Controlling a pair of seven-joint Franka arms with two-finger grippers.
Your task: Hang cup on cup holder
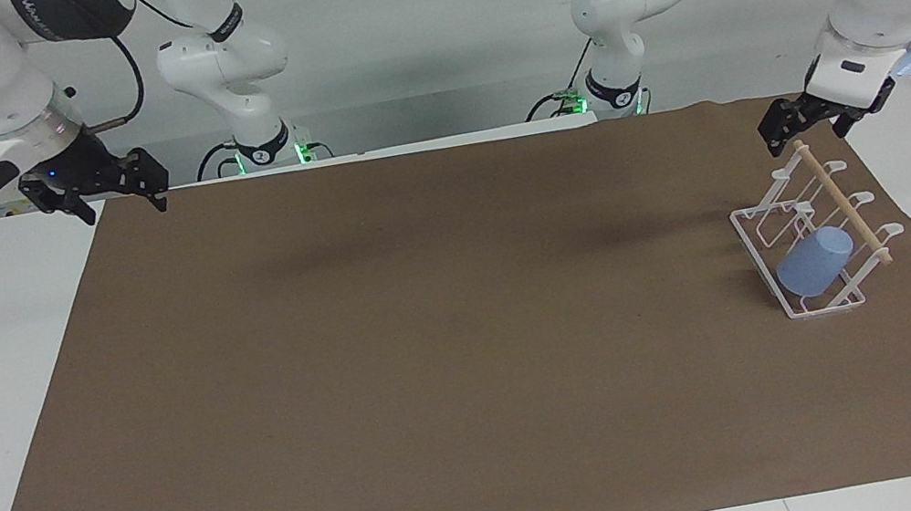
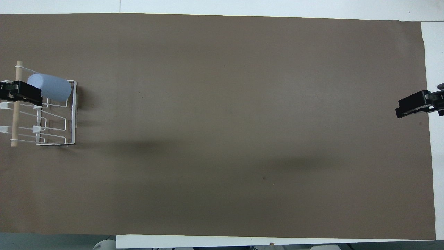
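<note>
The light-blue plastic tumbler (image 1: 815, 262) hangs tilted on the white wire rack (image 1: 756, 243); left end effector (image 1: 808, 123) above, empty, fingers spread; right end effector (image 1: 104, 189) waits, spread.

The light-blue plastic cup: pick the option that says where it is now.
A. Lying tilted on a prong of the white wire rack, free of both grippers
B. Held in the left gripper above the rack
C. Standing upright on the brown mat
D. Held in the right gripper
A: the light-blue plastic cup lies slanted on the white wire rack, while the left gripper is up above the rack's nearer end and holds nothing.
</note>
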